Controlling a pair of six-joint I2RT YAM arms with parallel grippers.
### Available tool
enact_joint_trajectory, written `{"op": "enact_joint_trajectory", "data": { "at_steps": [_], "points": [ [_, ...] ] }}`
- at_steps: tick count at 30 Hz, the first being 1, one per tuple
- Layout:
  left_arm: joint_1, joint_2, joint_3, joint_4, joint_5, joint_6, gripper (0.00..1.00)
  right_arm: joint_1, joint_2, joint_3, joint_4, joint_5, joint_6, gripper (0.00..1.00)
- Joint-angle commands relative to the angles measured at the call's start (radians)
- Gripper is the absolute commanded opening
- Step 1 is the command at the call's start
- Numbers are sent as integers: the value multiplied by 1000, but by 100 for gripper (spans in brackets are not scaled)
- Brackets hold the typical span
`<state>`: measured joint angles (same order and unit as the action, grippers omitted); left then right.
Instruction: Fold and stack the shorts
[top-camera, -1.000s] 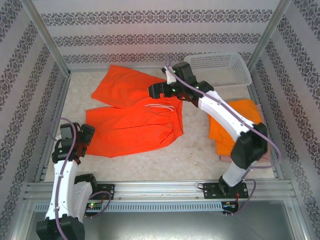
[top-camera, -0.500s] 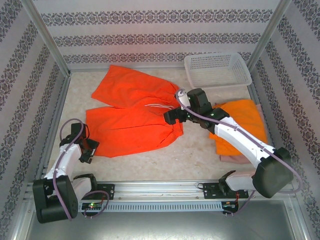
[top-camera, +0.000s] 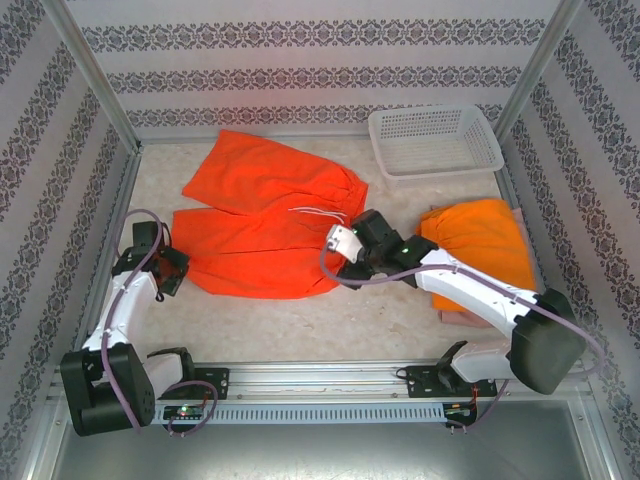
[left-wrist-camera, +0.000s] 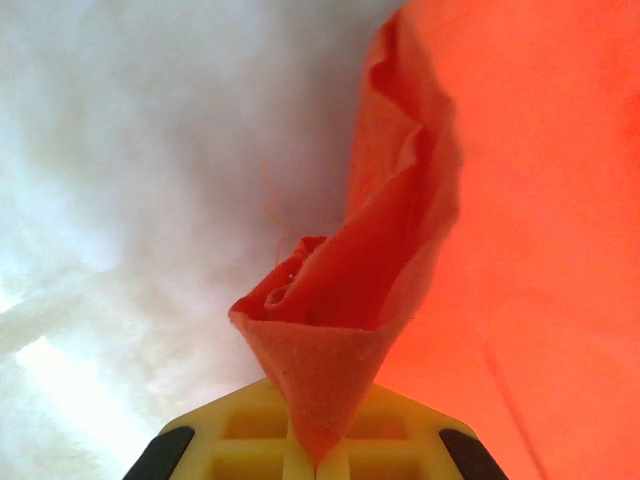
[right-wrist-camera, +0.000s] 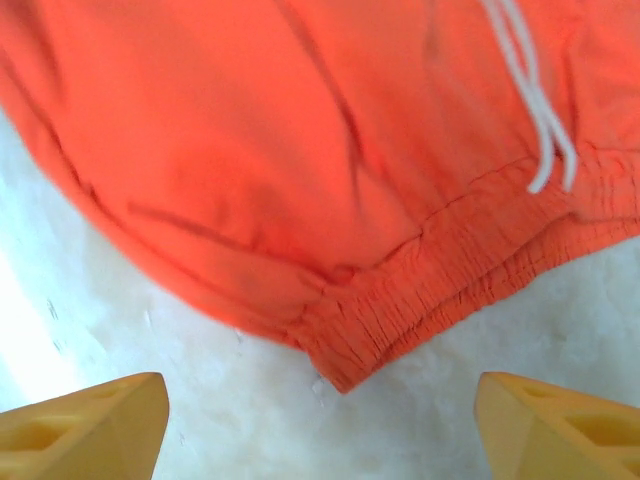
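Note:
A pair of bright orange shorts (top-camera: 260, 240) lies spread across the middle of the table, its white drawstring (top-camera: 318, 213) at the waist on the right. My left gripper (top-camera: 170, 272) is shut on the near left hem corner. In the left wrist view the cloth (left-wrist-camera: 340, 330) rises as a pinched cone from between the yellow fingers (left-wrist-camera: 250, 430). My right gripper (top-camera: 340, 262) hovers open over the near waist corner (right-wrist-camera: 345, 365), a finger on each side and clear of it. Folded orange shorts (top-camera: 480, 240) lie on pink shorts (top-camera: 462, 318) at the right.
A white mesh basket (top-camera: 435, 140) stands at the back right, beside the spread shorts. Metal frame posts and patterned walls close in the table on three sides. Bare tabletop (top-camera: 330, 320) shows in front of the shorts.
My left gripper shut on the hem corner. The right arm swung from the back of the shorts down to the near waist corner.

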<state>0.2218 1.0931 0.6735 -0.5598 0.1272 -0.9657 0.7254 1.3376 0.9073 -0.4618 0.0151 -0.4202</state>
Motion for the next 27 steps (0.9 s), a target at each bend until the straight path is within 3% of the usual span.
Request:
{"op": "enact_joint_trajectory", "data": {
  "at_steps": [1, 11, 18, 23, 24, 27],
  "points": [
    [-10, -22, 21, -2, 5, 48, 0, 35, 37, -53, -21, 116, -198, 74],
    [-10, -1, 4, 51, 29, 46, 0, 55, 217, -68, 123, 237, -305, 68],
    [-9, 7, 23, 49, 17, 65, 0, 57, 310, -47, 202, 261, -315, 45],
    [-7, -11, 72, 8, -31, 96, 0, 58, 327, -28, 210, 266, -294, 4],
    [-7, -19, 95, -14, -48, 111, 0, 58, 316, -19, 203, 262, -286, 0],
    [-3, -49, 206, -123, -144, 191, 0, 61, 247, 14, 149, 211, -258, 0]
  ]
}}
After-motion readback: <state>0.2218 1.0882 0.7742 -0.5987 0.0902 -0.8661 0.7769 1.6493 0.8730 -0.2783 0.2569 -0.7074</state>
